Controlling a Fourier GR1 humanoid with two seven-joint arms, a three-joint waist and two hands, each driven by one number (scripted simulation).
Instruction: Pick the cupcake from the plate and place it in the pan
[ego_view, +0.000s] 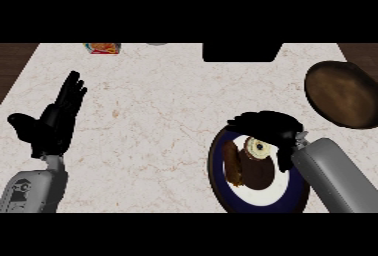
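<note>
The right hand (267, 126) is seen at about four o'clock, its fingers stretched out to the left over the far rim of the dark-rimmed plate (221, 192), not yet around the cupcake (252, 165), which sits on the plate's white centre. The left hand (53, 120) is held open at nine o'clock, fingers straight and pointing away, touching nothing. The pale marbled counter (162, 110) is bordered by dark wood, with the brown pan (341, 94) lying at two o'clock, well apart from the plate.
</note>
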